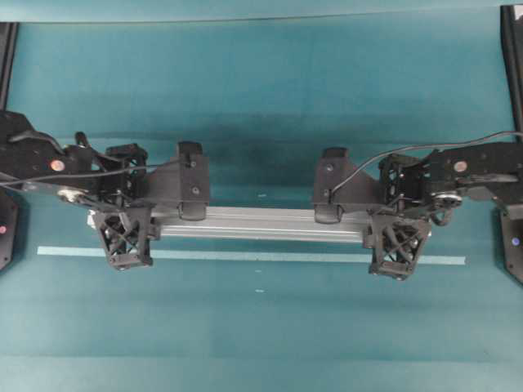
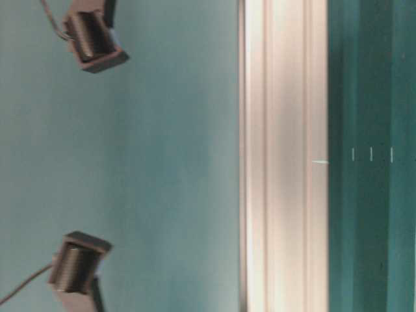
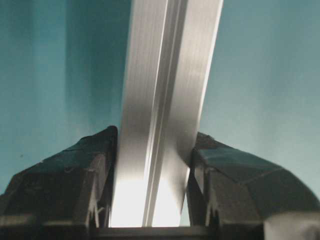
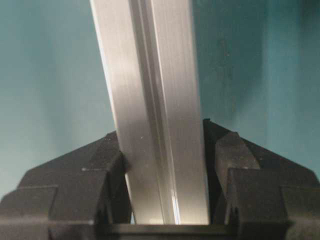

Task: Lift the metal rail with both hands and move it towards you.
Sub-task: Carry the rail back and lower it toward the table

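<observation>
The metal rail (image 1: pixel 261 222) is a long silver grooved bar held crosswise over the middle of the teal table. My left gripper (image 1: pixel 124 220) is shut on its left end and my right gripper (image 1: pixel 396 227) on its right end. In the left wrist view the metal rail (image 3: pixel 165 90) runs up between the black fingers (image 3: pixel 95 165) of the left gripper (image 3: pixel 155 135), both pressed against its sides. The right wrist view shows the same: the metal rail (image 4: pixel 150 90) clamped in the right gripper (image 4: pixel 160 129). The table-level view is turned sideways and shows the metal rail (image 2: pixel 283 156) upright. It is off the table.
A thin pale tape strip (image 1: pixel 270 256) lies on the table just in front of the rail and parallel to it. Black frame posts (image 1: pixel 8 49) (image 1: pixel 513 49) stand at the far corners. Two dark boxy arm parts (image 2: pixel 94 39) (image 2: pixel 78 266) show in the table-level view.
</observation>
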You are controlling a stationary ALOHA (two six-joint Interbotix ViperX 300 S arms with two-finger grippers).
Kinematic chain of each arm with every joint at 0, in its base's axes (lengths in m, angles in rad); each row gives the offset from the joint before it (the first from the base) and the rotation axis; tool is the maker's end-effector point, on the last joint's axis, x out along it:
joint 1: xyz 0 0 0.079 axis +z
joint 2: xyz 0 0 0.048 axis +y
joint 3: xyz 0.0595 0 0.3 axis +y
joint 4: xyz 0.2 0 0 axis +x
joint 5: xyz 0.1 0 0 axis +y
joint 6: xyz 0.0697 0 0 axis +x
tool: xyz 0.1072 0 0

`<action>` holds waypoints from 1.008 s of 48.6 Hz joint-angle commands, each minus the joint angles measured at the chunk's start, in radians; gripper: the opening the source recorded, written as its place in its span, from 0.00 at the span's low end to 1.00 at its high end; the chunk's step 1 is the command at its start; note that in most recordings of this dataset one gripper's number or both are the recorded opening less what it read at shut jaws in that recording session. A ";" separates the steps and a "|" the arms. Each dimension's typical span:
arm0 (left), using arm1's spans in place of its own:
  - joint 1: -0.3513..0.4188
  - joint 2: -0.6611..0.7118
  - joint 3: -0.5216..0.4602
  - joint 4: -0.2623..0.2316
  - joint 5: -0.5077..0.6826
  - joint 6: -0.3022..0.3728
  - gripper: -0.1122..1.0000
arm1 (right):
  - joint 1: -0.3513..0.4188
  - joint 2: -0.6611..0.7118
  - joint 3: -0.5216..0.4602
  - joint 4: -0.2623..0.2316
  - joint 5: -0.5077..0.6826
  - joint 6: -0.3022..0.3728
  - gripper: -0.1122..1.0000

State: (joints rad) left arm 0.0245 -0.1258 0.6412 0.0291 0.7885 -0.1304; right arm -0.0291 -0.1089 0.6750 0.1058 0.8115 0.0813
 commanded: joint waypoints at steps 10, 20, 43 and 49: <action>0.018 0.017 0.040 -0.003 -0.094 -0.040 0.37 | -0.005 0.035 0.028 0.005 -0.095 0.017 0.43; 0.018 0.029 0.074 -0.003 -0.143 -0.044 0.37 | -0.005 0.049 0.057 0.005 -0.127 0.017 0.43; 0.003 0.064 0.092 -0.003 -0.215 -0.115 0.37 | 0.000 0.087 0.091 0.005 -0.190 0.017 0.44; 0.000 0.071 0.097 -0.003 -0.232 -0.120 0.37 | 0.000 0.097 0.091 0.005 -0.199 0.017 0.43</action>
State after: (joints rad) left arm 0.0169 -0.0491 0.7378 0.0307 0.5691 -0.1749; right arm -0.0215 -0.0184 0.7670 0.1043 0.6167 0.0782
